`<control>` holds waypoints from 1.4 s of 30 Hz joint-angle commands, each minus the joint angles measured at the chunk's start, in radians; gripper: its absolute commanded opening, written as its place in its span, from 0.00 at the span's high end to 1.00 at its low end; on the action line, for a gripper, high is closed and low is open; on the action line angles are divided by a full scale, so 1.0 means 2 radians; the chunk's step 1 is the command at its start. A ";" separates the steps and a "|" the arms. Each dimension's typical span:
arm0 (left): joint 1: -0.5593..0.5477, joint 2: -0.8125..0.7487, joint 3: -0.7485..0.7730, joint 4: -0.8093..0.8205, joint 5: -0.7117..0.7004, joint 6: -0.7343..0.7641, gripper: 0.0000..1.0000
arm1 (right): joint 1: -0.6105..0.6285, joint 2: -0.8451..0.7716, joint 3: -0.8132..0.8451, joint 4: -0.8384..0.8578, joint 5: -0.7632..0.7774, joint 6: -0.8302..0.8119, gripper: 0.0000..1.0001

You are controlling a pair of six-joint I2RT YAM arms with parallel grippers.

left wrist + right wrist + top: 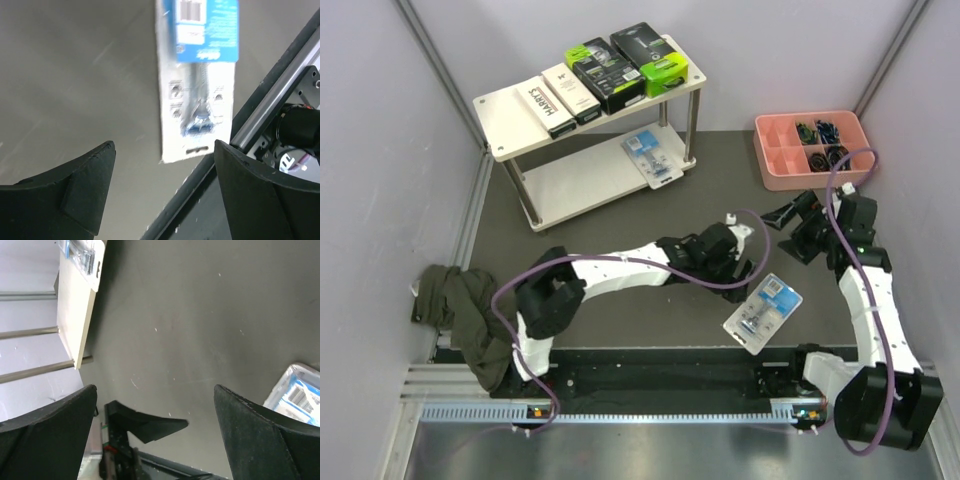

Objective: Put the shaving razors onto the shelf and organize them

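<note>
Clear blister pack (pixel 763 309) with a blue card lies flat on the matte dark counter (pixel 610 210), toward its near edge. My left wrist view shows its barcode and razor head, blurred; the top view shows them too.

Left arm is stretched low to the right. Left gripper (pixel 162 147) is spread wide and empty, with the pack just beyond its tips. Right gripper (pixel 155 387) is also wide and holds nothing.

Pale wood shelf (pixel 510 125): white boxes (pixel 545 105) and black-and-lime packs (pixel 605 72) on top, second blister pack (pixel 653 158) on the lower board.

shelf (pixel 510 120): pale whitish wood, silver posts
2 packs (pixel 620 62), top centre: black with lime-green
2 boxes (pixel 558 100): white, dark lettering
blister packs (pixel 763 309): clear, blue cards
tray (pixel 790 183): pink
cloth (pixel 470 310): olive green
mat (pixel 620 215): dark grey
</note>
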 commanded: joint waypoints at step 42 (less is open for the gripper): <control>-0.102 0.263 0.268 -0.114 -0.103 0.064 0.76 | -0.117 -0.033 -0.059 -0.030 -0.088 -0.063 0.01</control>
